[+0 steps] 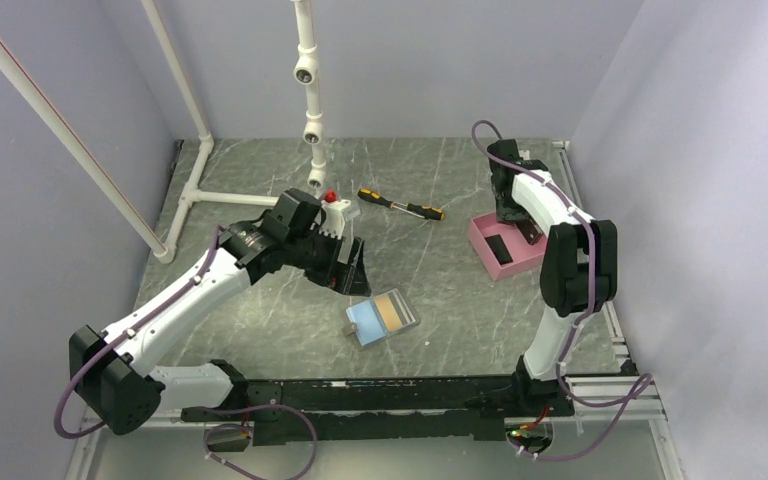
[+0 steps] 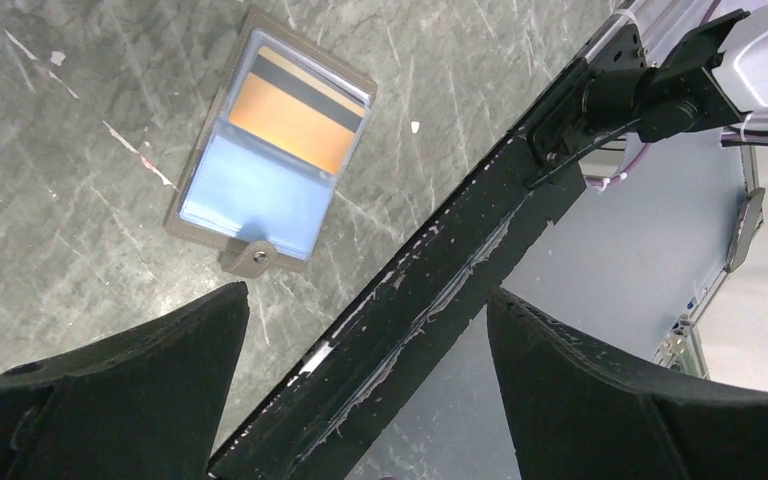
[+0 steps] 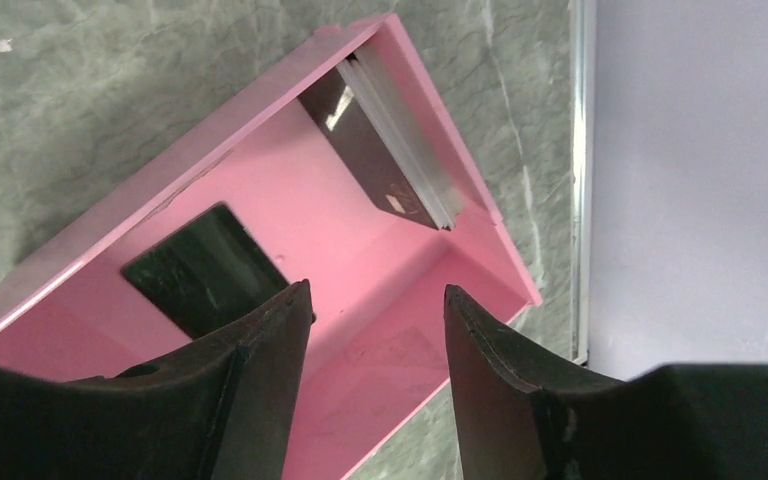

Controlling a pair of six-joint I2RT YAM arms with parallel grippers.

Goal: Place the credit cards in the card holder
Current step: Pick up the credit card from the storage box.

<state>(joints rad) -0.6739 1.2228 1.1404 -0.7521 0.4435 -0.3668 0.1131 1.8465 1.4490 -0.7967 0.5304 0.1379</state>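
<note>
The card holder lies open on the table, light blue inside, with a tan credit card on its right half. In the left wrist view the card holder shows that orange card tucked in its pocket. My left gripper hovers just up-left of the holder, open and empty. My right gripper hangs over the pink tray, open with nothing between its fingers. A dark card lies flat in the tray. Further cards lean against its far wall.
The pink tray sits at the right, its floor below my right fingers. A yellow-and-black screwdriver lies at mid-back. White pipes stand at the back left. A black rail runs along the near table edge.
</note>
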